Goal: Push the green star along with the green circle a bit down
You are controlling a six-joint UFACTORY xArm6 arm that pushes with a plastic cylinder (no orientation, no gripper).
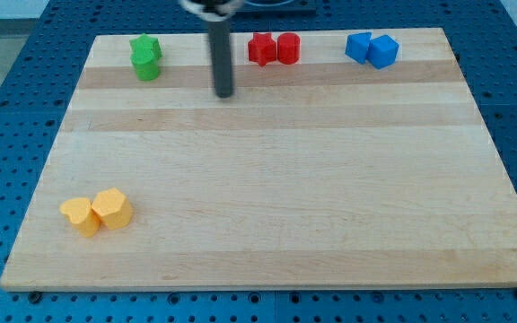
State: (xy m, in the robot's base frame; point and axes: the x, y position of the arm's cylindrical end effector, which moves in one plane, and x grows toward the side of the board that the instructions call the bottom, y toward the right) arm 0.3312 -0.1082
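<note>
The green star (144,46) and the green circle (147,66) touch each other at the view's top left of the wooden board (276,179), the star above the circle. My tip (225,92) rests on the board to the right of the green pair and slightly lower, about a block's width or two away from the circle. It touches no block.
Two red blocks (273,48) sit together at the view's top centre, just right of the rod. Two blue blocks (372,48) sit at the top right. Two yellow blocks (98,212) lie at the bottom left.
</note>
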